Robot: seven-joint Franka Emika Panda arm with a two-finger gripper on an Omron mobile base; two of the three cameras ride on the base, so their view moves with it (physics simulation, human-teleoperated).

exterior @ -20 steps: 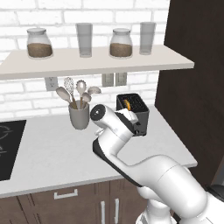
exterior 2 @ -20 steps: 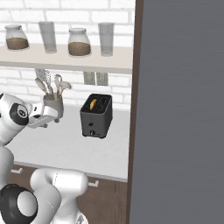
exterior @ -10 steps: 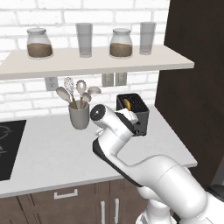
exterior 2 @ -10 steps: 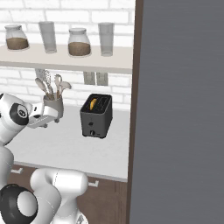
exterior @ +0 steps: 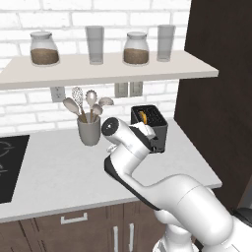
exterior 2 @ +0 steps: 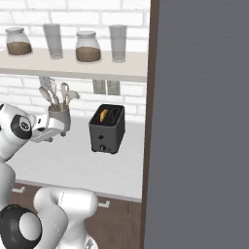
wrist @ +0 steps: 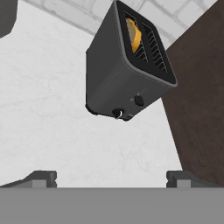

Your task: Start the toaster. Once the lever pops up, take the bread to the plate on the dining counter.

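Note:
The dark grey toaster (exterior: pixel 156 123) (exterior 2: pixel 108 129) (wrist: pixel 118 74) stands on the white worktop against the brick wall, beside a tall dark panel. The bread (exterior: pixel 143 117) (exterior 2: pixel 103 115) (wrist: pixel 134 34) sits down in one slot, its orange crust showing. The lever (wrist: pixel 139 100) is a small dark tab on the narrow front face. My gripper (wrist: pixel 111 179) (exterior 2: pixel 54 132) is open and holds nothing. It hovers a short way in front of the toaster, above the worktop, aimed at the toaster's front face. The plate and the dining counter are out of view.
A grey utensil cup (exterior: pixel 89 132) (exterior 2: pixel 59 118) stands left of the toaster. A shelf (exterior: pixel 108 66) with jars and glasses hangs above. The dark panel (exterior: pixel 216 98) (exterior 2: pixel 199 121) rises close on the right. A black cooktop (exterior: pixel 10 167) lies at the far left.

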